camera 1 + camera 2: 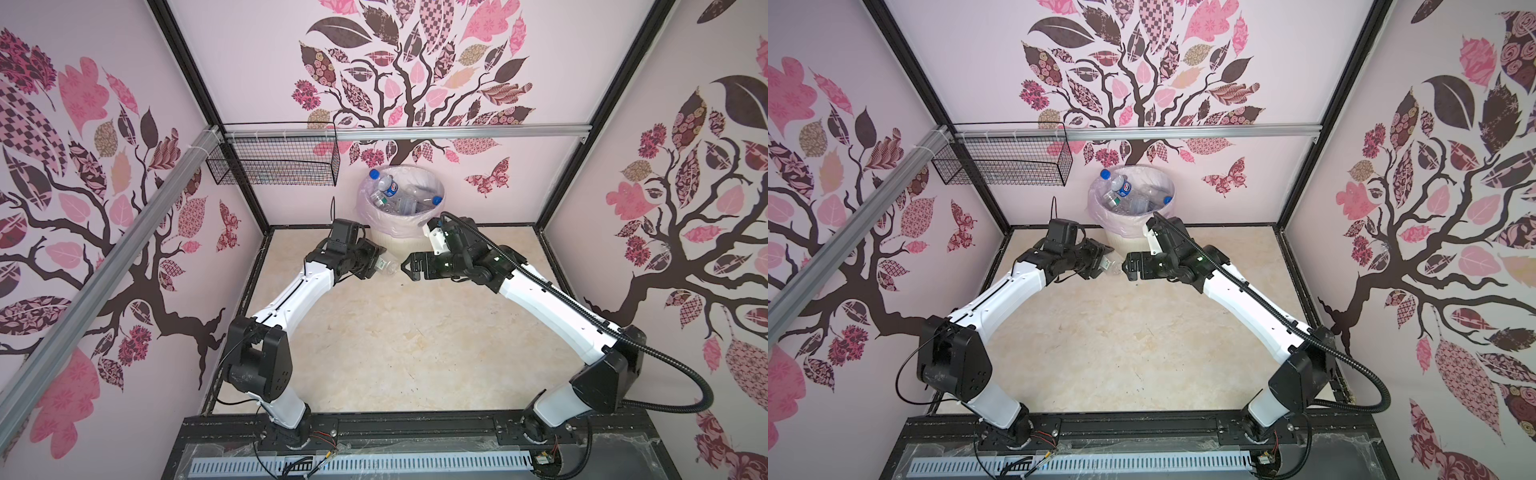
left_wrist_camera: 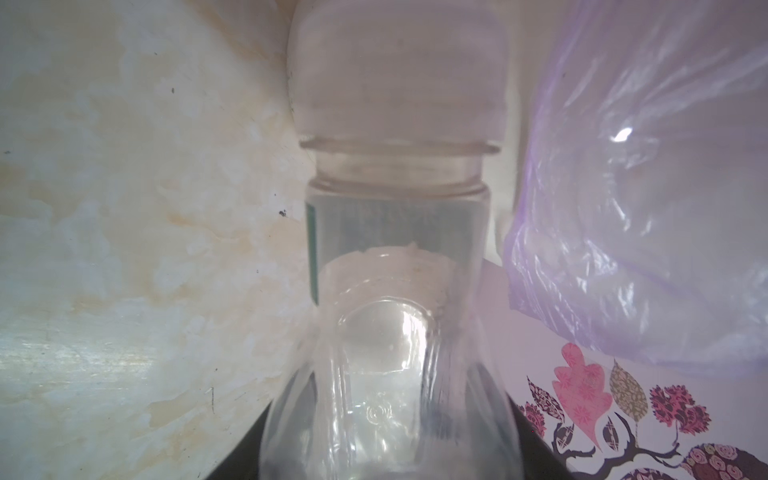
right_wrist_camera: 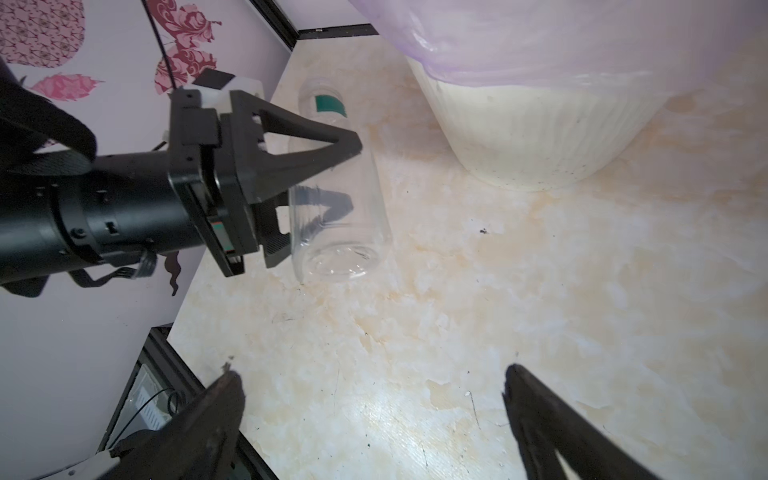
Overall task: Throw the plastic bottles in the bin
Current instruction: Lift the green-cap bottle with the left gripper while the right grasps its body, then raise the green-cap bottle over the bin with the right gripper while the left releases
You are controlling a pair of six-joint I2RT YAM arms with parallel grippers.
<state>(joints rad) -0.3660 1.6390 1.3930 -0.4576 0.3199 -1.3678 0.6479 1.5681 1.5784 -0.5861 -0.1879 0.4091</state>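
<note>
A clear plastic bottle with a green label patch is held up above the marbled floor, in front of the bin. My left gripper is shut on this bottle, one finger on each side of its body. The bottle fills the left wrist view. In both top views it shows only as a small clear shape at the left gripper. My right gripper faces it, open and empty. Several bottles lie inside the bin.
A pale pink bag hangs over the bin's rim. A black wire mesh basket hangs on the rail at the back left. Patterned walls close in the floor on three sides.
</note>
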